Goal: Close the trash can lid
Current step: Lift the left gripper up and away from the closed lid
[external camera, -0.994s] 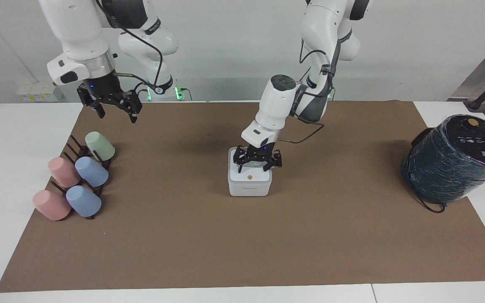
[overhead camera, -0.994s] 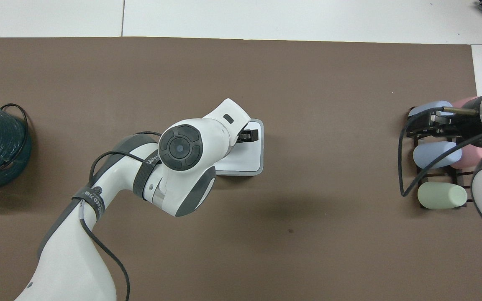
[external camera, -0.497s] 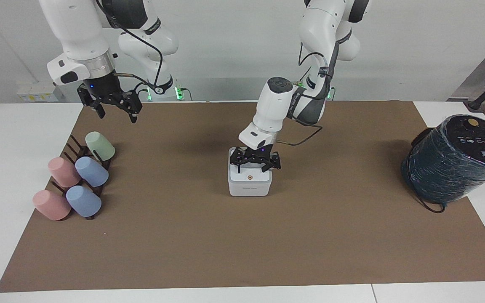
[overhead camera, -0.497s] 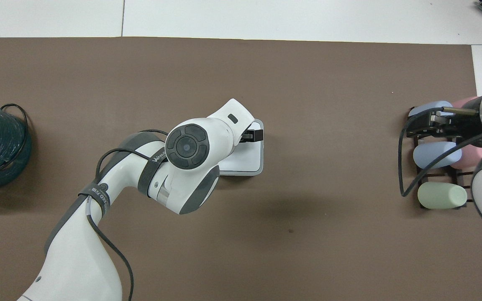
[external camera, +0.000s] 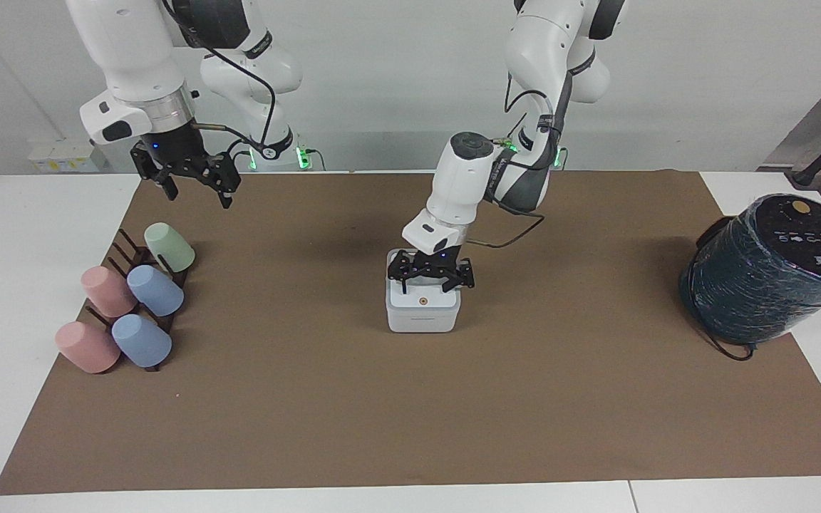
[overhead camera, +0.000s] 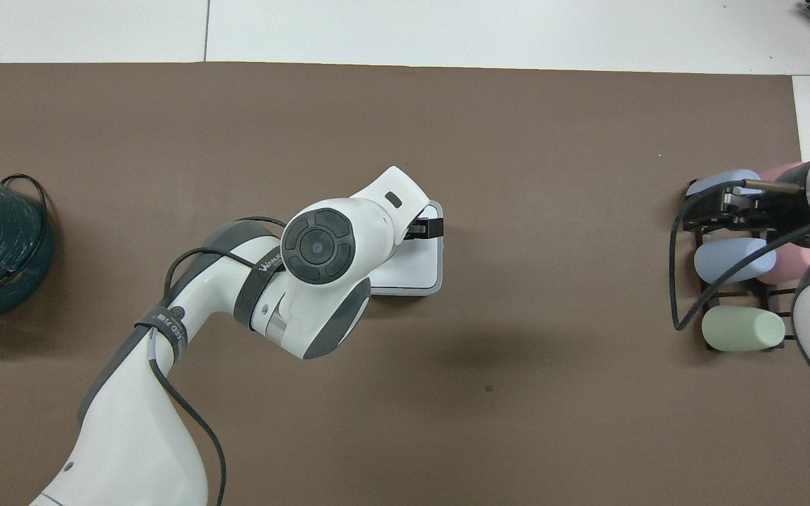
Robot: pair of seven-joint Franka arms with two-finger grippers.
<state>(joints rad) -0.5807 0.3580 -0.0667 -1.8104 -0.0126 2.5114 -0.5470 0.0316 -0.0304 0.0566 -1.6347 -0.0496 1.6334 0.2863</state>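
Observation:
The small white trash can (external camera: 421, 322) stands in the middle of the brown mat. Its lid (external camera: 426, 306) lies flat on top with the orange dot facing up. My left gripper (external camera: 428, 286) hangs open over the lid's half farther from the robots, fingertips (external camera: 405, 288) pointing down and close to the lid; whether they touch it I cannot tell. In the overhead view the left wrist covers much of the lid (overhead camera: 415, 270), and only a black part of the left gripper (overhead camera: 425, 228) shows. My right gripper (external camera: 197, 194) waits, open and holding nothing, above the cup rack.
A dark rack (external camera: 129, 249) at the right arm's end holds several pink, blue and green cups (external camera: 156, 291) lying on their sides. A large dark plastic-wrapped cylinder (external camera: 767, 271) with a trailing cable sits at the left arm's end of the mat.
The left arm's wrist has straightened a little and shifted slightly toward the right arm's end, the gripper staying over the lid. The lid stays flat. The right arm has not moved.

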